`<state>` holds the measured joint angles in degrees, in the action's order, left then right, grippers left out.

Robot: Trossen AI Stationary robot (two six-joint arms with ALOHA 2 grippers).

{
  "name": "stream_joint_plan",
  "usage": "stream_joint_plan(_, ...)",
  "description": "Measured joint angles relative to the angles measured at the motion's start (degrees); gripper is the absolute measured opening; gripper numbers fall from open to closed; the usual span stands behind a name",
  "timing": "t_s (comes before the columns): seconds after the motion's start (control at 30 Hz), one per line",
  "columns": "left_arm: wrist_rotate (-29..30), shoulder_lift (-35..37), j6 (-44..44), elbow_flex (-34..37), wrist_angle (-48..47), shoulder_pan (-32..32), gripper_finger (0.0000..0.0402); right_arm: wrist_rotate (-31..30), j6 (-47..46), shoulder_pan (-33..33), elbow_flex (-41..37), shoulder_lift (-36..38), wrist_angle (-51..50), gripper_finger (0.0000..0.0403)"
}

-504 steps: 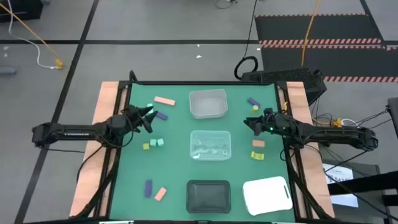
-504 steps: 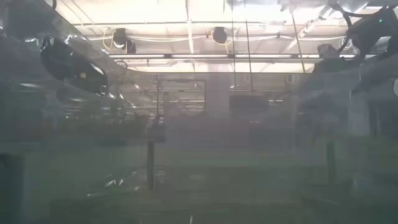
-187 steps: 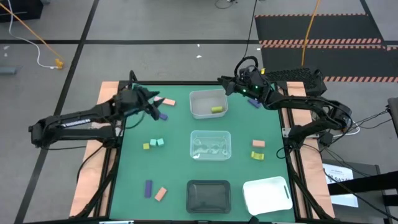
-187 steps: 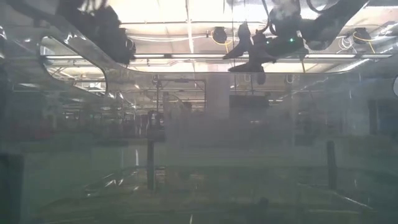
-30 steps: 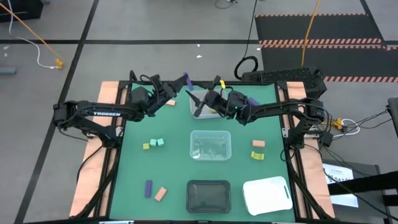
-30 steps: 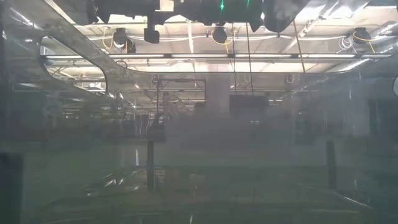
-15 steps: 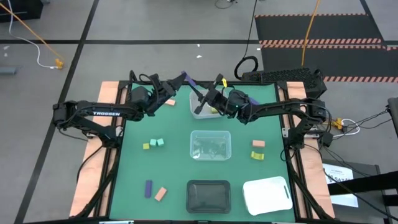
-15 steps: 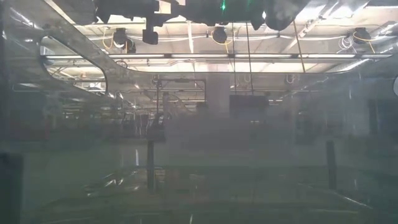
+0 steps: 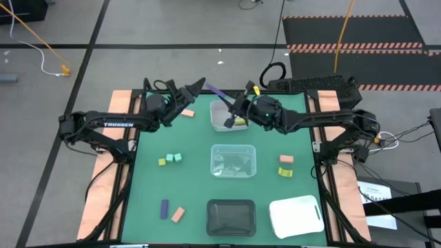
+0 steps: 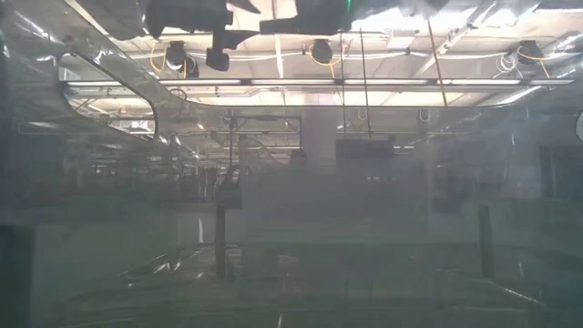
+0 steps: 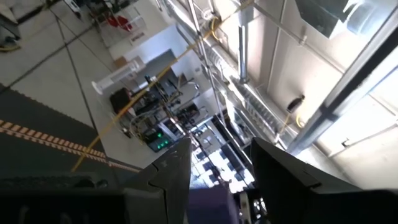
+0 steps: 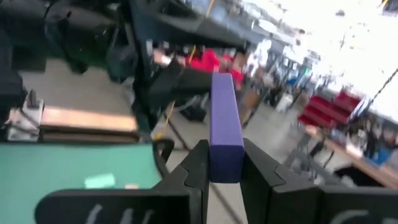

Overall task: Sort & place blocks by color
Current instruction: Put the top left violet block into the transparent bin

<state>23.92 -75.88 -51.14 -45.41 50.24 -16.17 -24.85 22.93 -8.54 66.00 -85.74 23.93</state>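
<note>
Well, the long purple block (image 12: 225, 127) hangs in mid-air near the far clear tray (image 9: 224, 126), clamped in the right gripper's (image 12: 225, 149) fingers. The left gripper (image 9: 198, 85) brackets its other end, though those fingers no longer pinch it. The left has let go of it, and the right is drawing away.

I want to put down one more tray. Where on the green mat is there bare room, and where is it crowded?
Bare mat lies between the yellow-green and mint blocks and the middle clear tray, running down toward the black tray. It is crowded at the far edge: the left gripper and right gripper meet by the far clear tray, a purple block between them.
</note>
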Motion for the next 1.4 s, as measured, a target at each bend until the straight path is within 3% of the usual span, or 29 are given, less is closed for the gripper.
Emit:
stream_joint_plan(0.13,0.1,0.0,0.8,0.0,0.0,-1.4,0.0169,-3.7,-5.7,-0.4,0.0,2.7,-11.6,0.0042)
stream_joint_plan(0.3,0.2,0.0,1.8,0.0,0.1,-3.0,0.0169,-2.6,-18.2,-1.3,0.0,5.2,-27.2,0.0042)
stream_joint_plan(0.43,0.2,0.0,1.5,0.0,0.1,-3.9,0.017,6.3,-27.4,-1.7,0.0,6.2,-37.7,0.0042)
stream_joint_plan(0.57,0.2,0.0,3.2,0.0,0.0,-4.6,0.017,18.6,-30.5,-1.6,0.0,6.2,-42.5,0.0042)
stream_joint_plan(0.77,0.2,0.1,14.9,0.0,-4.3,-5.8,0.017,26.9,-37.0,-1.5,-0.1,5.8,-47.3,0.0042)
stream_joint_plan(0.9,0.2,0.1,21.5,0.0,-14.5,-6.4,0.017,35.7,-45.1,-1.4,-2.2,5.9,-46.9,0.0042)
stream_joint_plan(1.07,-4.1,0.1,19.7,0.0,-29.7,-6.3,0.017,43.1,-53.0,0.9,-9.0,5.8,-42.6,0.0042)
stream_joint_plan(1.23,-12.1,0.1,16.3,0.0,-42.1,-5.4,0.017,42.9,-62.5,5.5,-17.4,5.8,-31.6,0.0042)
stream_joint_plan(1.4,-14.7,0.1,16.3,0.0,-49.9,-2.5,0.017,39.1,-67.7,9.2,-21.9,5.8,-20.3,0.0042)
